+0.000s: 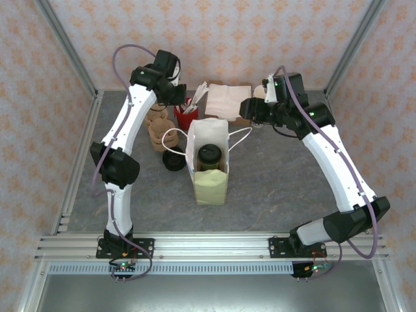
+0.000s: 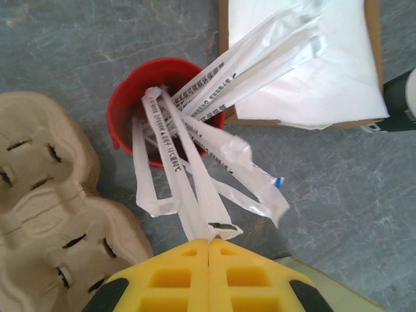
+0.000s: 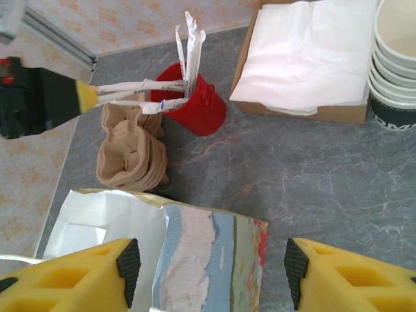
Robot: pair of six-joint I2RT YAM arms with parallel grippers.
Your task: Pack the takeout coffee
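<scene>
coffee [image 1: 210, 156] sits in bag [image 1: 211, 188]; left claw [image 2: 208, 246] clamped on wrapped straw [image 2: 190, 188], right claw [image 3: 211, 263] wide; next: lift straw, carry to bag.

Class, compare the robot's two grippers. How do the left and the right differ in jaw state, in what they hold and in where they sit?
The left gripper is shut, pinching wrapped straws. The right gripper is open and holds nothing. The left gripper sits by the red cup that the straws stand in, while the right gripper is by the white paper bag. Both have yellow fingers.
</scene>
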